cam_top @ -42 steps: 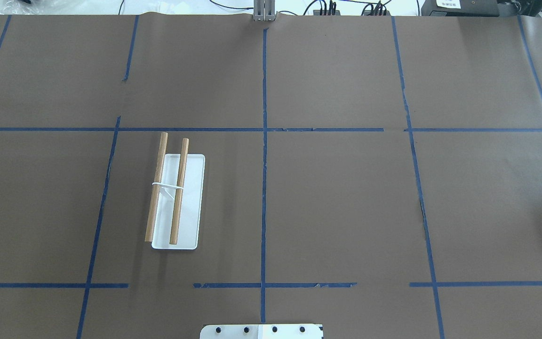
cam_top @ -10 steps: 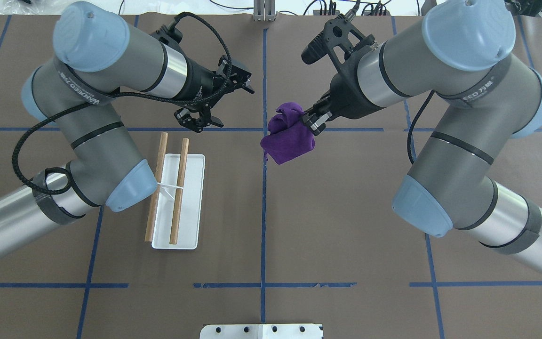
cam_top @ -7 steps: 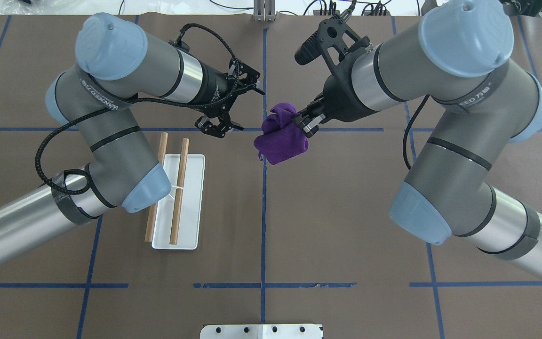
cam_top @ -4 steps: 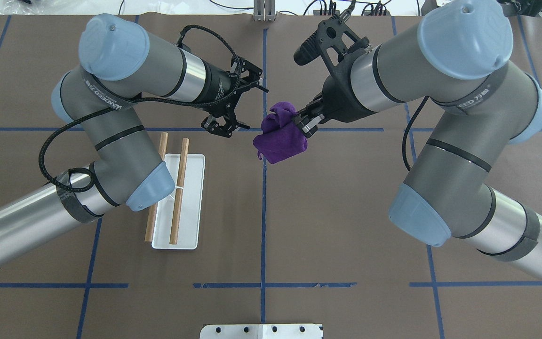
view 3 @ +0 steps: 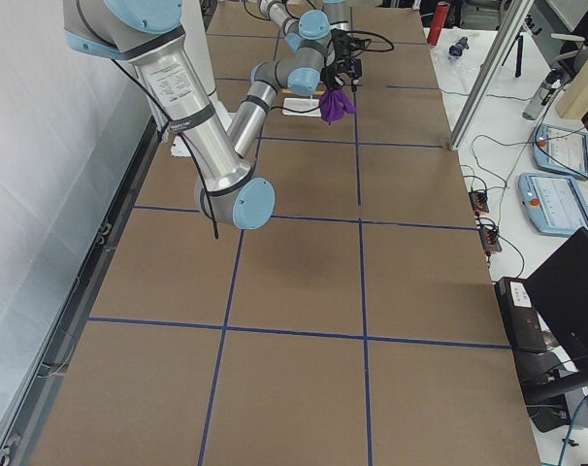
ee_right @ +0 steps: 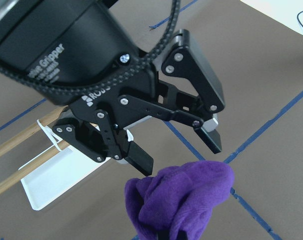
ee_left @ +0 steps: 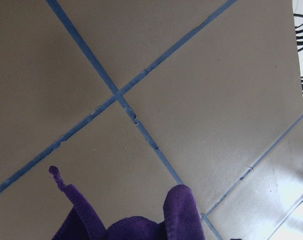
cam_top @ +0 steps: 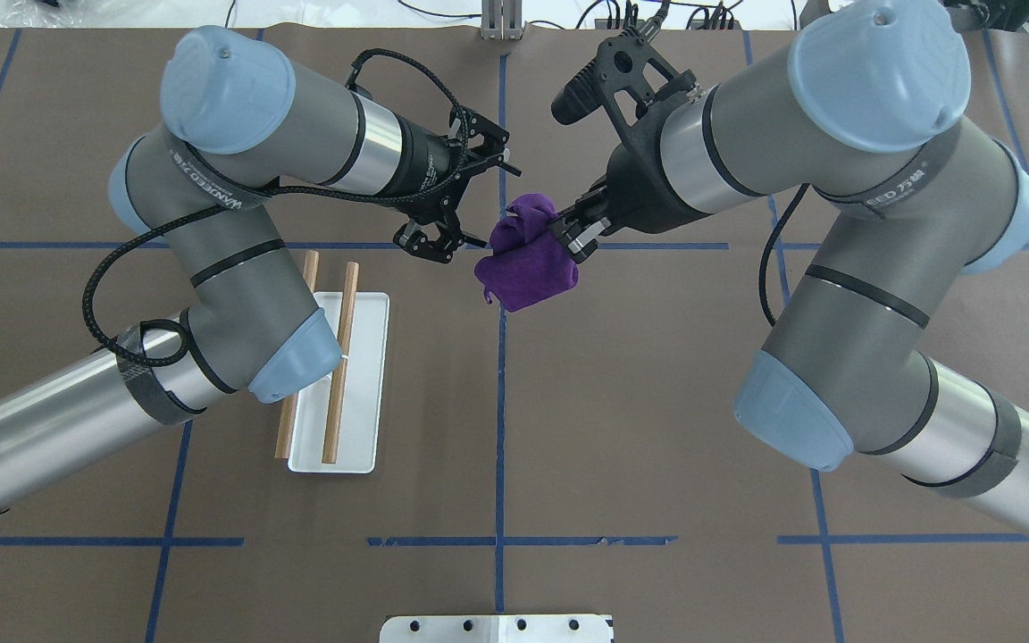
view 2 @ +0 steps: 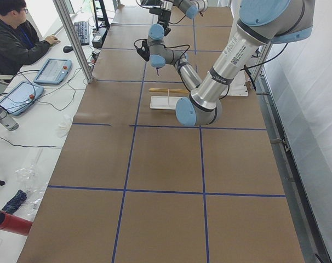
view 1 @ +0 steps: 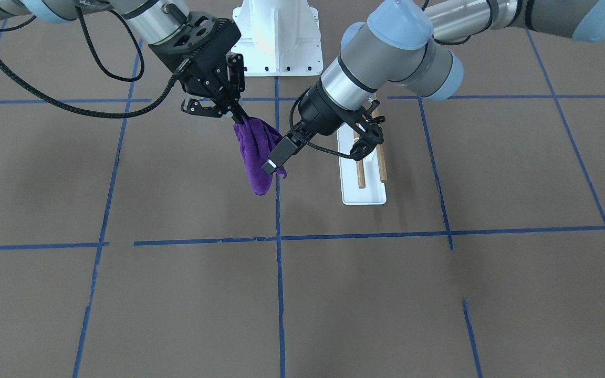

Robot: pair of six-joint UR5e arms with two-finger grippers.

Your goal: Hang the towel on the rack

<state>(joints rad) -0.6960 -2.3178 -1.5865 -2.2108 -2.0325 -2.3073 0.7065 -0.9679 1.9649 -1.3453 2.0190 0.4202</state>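
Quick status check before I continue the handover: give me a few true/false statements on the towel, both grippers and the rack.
1. The right gripper is shut on the towel. True.
2. The towel is draped over the rack. False: the rack is bare; the towel hangs from the right gripper.
3. The left gripper is open. True.
4. The left gripper grips the towel. False: it is open, close beside the towel.

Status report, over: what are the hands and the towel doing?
Right hand shut on towel, held aloft. Left hand open, close beside towel. Rack bare, partly under left arm.
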